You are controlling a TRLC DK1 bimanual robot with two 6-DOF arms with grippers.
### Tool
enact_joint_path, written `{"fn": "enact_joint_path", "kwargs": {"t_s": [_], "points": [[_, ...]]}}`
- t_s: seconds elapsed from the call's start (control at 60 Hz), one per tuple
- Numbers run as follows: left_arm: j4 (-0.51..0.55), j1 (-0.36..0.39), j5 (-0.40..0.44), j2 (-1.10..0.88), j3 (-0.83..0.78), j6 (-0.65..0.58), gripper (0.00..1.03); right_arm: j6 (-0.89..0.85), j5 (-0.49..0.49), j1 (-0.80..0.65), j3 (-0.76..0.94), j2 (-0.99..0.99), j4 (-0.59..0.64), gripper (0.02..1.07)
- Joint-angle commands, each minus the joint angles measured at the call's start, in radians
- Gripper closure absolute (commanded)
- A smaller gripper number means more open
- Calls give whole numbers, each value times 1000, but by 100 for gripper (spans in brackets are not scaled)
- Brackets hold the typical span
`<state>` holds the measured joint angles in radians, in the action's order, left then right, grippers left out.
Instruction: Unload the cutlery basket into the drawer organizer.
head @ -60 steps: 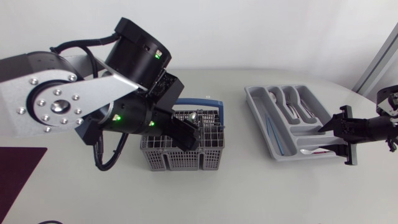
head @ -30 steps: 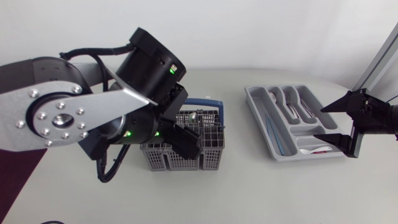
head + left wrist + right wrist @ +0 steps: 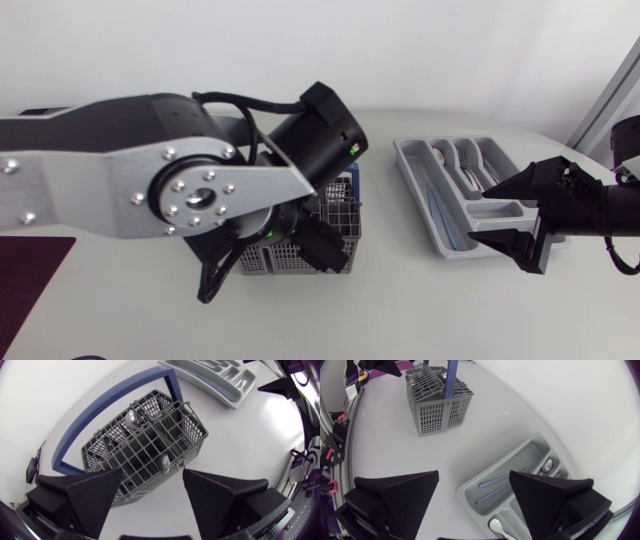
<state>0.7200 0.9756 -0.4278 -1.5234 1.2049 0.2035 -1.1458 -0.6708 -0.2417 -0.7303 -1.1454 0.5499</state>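
Observation:
The grey mesh cutlery basket (image 3: 145,445) with a blue handle (image 3: 100,420) stands just ahead of and below my open left gripper (image 3: 150,495). Two metal cutlery ends (image 3: 132,417) (image 3: 164,462) stick up in it. From above, my left arm covers most of the basket (image 3: 345,225). The grey drawer organizer (image 3: 425,190) lies to the right, with spoons (image 3: 465,170) in its narrow compartments. My right gripper (image 3: 512,214) hangs open and empty above the organizer's near right corner. In its own view the right gripper (image 3: 475,500) is over the organizer (image 3: 520,470), which holds thin blue pieces (image 3: 500,485) and spoons (image 3: 547,465).
A dark purple mat (image 3: 25,285) lies at the table's left front corner. White tabletop stretches between basket and organizer. My bulky left arm (image 3: 150,190) spans the left half of the table.
My left arm has turned at the wrist and still hangs over the basket. My right gripper has opened wide, risen from the organizer's small compartment and shifted left.

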Motion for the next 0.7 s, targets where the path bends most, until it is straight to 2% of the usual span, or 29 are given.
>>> {"fn": "enact_joint_path", "kwargs": {"t_s": [0.0, 0.15, 0.383, 0.683], "points": [[24, 26, -40, -47, 51, 47, 12, 47, -9, 18, 46, 13, -8, 6], [30, 57, -141, -107, 74, 63, 12, 77, -9, 35, 81, 15, -53, 6], [59, 78, -232, -155, 107, 94, 23, 118, -10, 65, 124, 30, -94, 6], [67, 98, -247, -193, 113, 108, 43, 184, -9, 134, 163, 107, -99, 6]]}}
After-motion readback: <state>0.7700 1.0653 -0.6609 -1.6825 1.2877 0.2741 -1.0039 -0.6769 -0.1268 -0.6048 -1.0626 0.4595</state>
